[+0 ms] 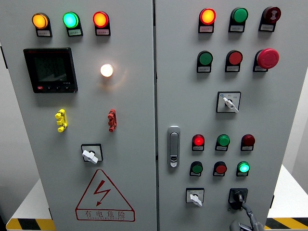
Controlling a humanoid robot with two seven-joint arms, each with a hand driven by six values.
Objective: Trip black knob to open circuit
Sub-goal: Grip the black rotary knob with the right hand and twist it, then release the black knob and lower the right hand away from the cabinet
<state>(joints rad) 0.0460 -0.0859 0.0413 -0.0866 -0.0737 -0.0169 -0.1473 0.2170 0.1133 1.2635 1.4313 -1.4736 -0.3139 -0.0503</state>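
Grey metal control cabinet (pixel 144 144), lamps lit. Right grey robot hand (pixel 245 219) at bottom edge, fingertips (pixel 239 201) pinched on small black rotary knob (pixel 237 195), lower right.

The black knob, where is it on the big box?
In the head view, the black knob sits at the bottom right of the panel, right of a white knob, with the robot's right hand reaching up to it.
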